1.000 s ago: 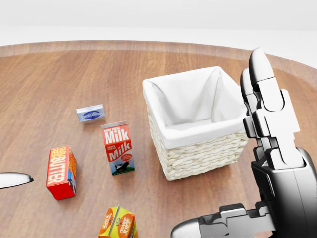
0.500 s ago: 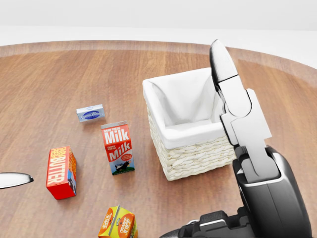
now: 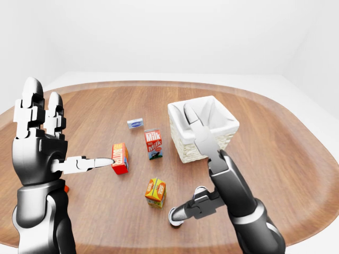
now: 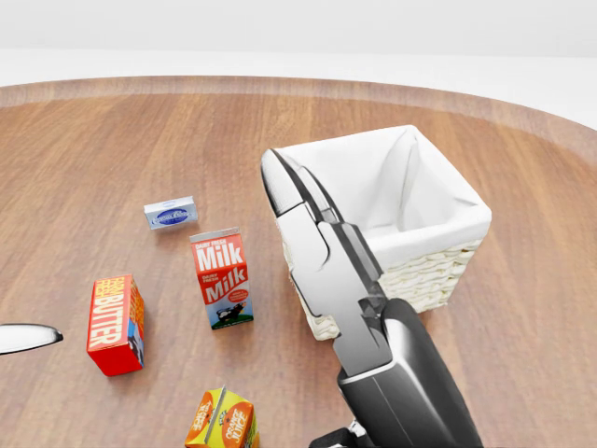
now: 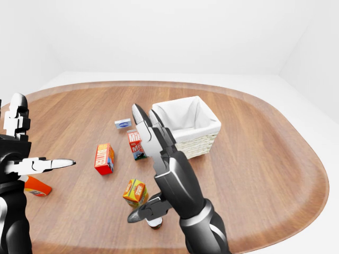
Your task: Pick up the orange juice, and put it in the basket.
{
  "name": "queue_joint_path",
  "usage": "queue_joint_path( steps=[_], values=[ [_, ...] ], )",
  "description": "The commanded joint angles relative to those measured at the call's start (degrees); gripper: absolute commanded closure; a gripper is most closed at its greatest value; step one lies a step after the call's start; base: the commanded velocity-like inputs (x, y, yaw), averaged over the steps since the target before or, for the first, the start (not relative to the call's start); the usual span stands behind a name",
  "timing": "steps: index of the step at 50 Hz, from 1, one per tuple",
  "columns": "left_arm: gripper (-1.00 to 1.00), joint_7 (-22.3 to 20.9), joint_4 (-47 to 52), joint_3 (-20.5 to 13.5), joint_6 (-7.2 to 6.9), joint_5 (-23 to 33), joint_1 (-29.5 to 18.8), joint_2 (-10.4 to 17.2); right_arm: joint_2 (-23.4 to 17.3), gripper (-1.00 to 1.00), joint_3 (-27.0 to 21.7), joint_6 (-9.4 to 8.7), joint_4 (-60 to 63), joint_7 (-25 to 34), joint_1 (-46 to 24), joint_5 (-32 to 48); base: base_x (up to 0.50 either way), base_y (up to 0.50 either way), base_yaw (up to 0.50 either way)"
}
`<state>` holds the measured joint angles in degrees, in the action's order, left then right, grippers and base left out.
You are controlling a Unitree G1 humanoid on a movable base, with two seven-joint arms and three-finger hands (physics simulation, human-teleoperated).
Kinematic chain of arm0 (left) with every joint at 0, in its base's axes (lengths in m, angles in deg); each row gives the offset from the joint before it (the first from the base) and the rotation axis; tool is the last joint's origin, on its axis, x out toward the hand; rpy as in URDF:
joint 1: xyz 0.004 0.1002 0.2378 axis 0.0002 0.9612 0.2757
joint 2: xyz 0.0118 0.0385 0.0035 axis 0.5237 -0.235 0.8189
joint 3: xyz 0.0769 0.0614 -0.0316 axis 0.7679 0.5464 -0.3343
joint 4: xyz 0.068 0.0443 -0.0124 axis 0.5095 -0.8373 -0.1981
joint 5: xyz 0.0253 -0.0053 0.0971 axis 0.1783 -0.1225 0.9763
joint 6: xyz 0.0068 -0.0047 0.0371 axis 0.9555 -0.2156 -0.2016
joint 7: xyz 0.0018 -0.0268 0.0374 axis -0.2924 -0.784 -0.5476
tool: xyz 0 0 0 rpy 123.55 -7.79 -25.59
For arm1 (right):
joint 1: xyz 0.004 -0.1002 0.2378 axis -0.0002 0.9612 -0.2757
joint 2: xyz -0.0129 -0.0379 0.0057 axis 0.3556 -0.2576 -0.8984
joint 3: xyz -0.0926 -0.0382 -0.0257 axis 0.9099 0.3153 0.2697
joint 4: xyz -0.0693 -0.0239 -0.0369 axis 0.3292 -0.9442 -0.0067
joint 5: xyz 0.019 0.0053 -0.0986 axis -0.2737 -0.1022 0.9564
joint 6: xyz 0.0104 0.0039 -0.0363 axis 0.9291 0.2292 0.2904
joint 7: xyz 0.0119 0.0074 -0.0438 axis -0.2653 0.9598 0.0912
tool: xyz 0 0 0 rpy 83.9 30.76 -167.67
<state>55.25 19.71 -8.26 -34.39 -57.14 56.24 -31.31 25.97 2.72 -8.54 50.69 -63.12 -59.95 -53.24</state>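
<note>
Both the right hand [image 3: 204,138] and left hand [image 3: 39,140] hover with fingers spread apart, gripping nothing, while the orange juice [image 3: 155,192] stands on the table [image 3: 275,159], at seven o'clock from the basket [image 3: 202,129].

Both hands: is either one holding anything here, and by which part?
Nothing is held. The left hand and right hand are open in the air; the orange juice stands untouched on the table.

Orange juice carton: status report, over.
Both robot hands open, left, right, holding nothing. Small orange juice carton upright on wooden table, untouched. White-lined wicker basket empty. Right arm partly hides basket in head view.
</note>
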Motion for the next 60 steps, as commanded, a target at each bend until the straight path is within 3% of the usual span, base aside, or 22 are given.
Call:
queue_joint_path(
  steps=[1, 37, 60],
  values=[
    [-1.00, 0.05, -0.13, 0.02, 0.00, 0.09, 0.04, 0.00, -0.94, -1.00, 5.11, 0.00, -4.35, -1.80, 1.40, 2.61, 0.00, 0.00, 0.00],
    [-1.00, 0.01, -0.13, -0.02, 0.00, 0.10, 0.05, -0.07, 2.90, -1.00, 6.94, 0.00, -22.11, -2.99, -2.93, 3.42, 0.00, 0.00, 0.00],
    [-1.00, 0.17, -0.20, -0.01, 0.00, -0.05, -0.02, 0.00, 5.29, -1.00, 3.48, 0.00, -35.99, -4.13, -5.19, 2.17, 0.00, 0.00, 0.00]
  ],
)
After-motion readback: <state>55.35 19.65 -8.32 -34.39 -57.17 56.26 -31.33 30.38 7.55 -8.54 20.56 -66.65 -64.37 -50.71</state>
